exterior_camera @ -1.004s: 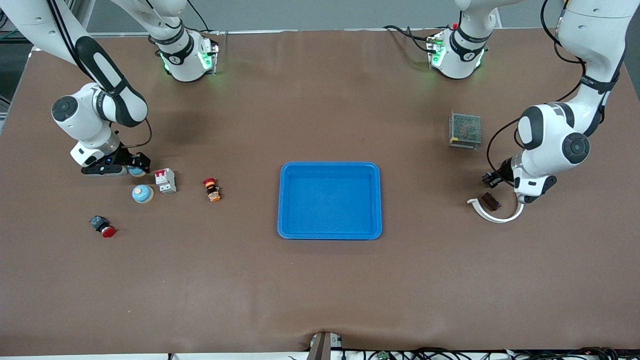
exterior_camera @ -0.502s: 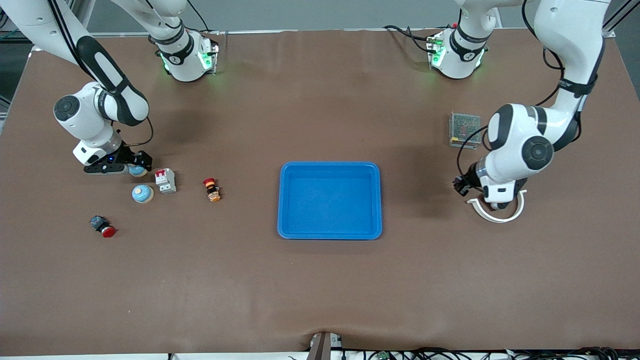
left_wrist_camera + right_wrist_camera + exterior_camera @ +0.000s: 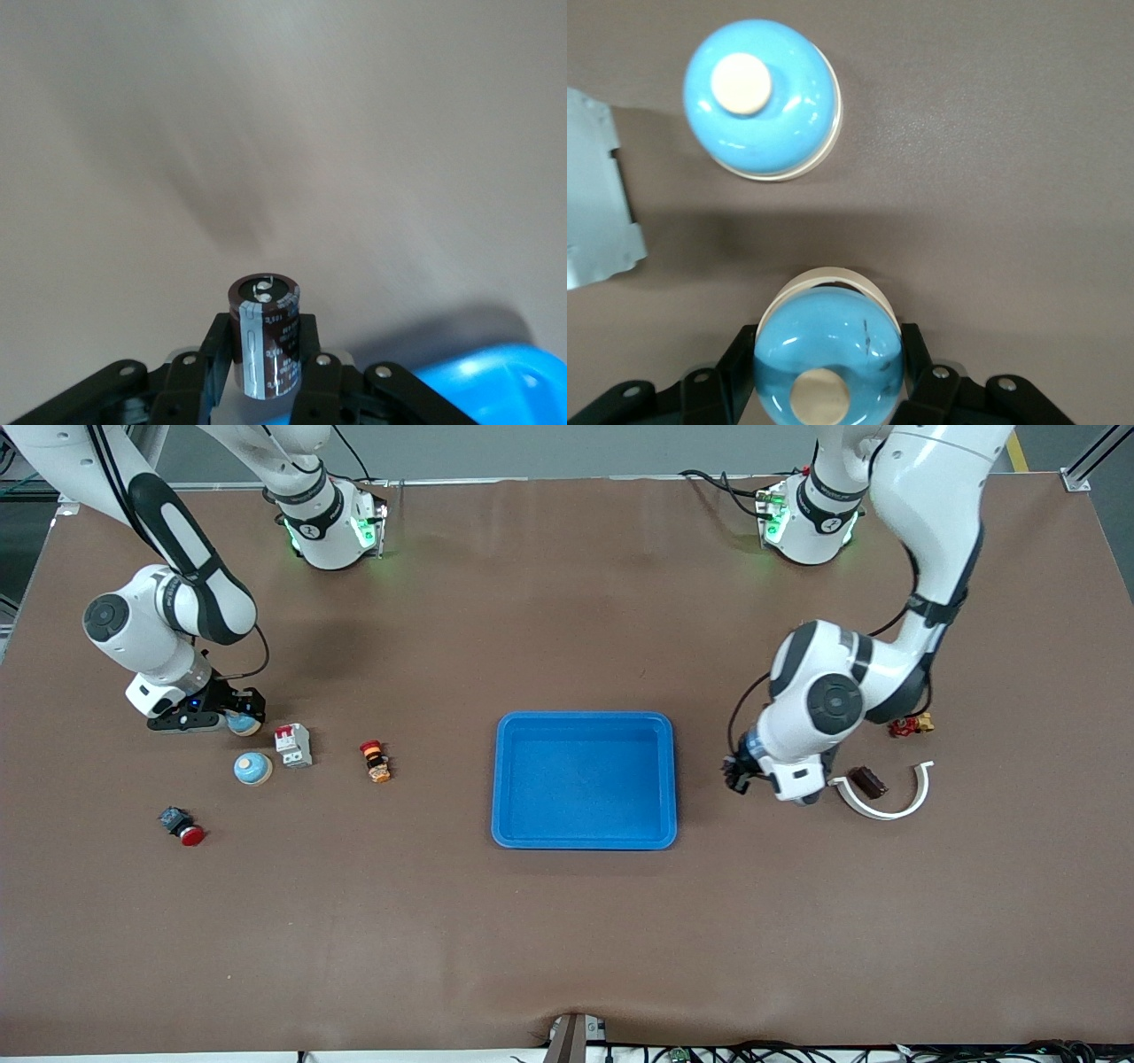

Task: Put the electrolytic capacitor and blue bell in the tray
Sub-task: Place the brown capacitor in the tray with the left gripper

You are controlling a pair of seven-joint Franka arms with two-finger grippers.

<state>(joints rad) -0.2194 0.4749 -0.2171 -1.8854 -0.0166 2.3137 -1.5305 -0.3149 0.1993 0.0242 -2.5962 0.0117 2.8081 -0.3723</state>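
The bright-blue tray (image 3: 584, 779) lies empty mid-table; a corner of it shows in the left wrist view (image 3: 483, 387). My left gripper (image 3: 737, 772) is raised over the bare table just off the tray's rim toward the left arm's end. It is shut (image 3: 264, 343) on a dark brown electrolytic capacitor (image 3: 264, 332) with a silver stripe. My right gripper (image 3: 226, 718) is shut (image 3: 830, 356) on a blue bell (image 3: 830, 354) with a cream knob, also seen in the front view (image 3: 241, 724). A second blue bell (image 3: 252, 768) sits on the table close by and shows in the right wrist view (image 3: 762, 97).
A white circuit breaker (image 3: 293, 745) stands beside the bells. A red-and-orange button (image 3: 376, 761) and a red push button (image 3: 182, 826) lie nearby. At the left arm's end are a white curved piece (image 3: 886, 804), a brown block (image 3: 867, 781) and a small red-yellow part (image 3: 911, 725).
My left arm has swung from the white curved piece toward the tray, carrying the capacitor. My right gripper has shifted only slightly with the bell in it.
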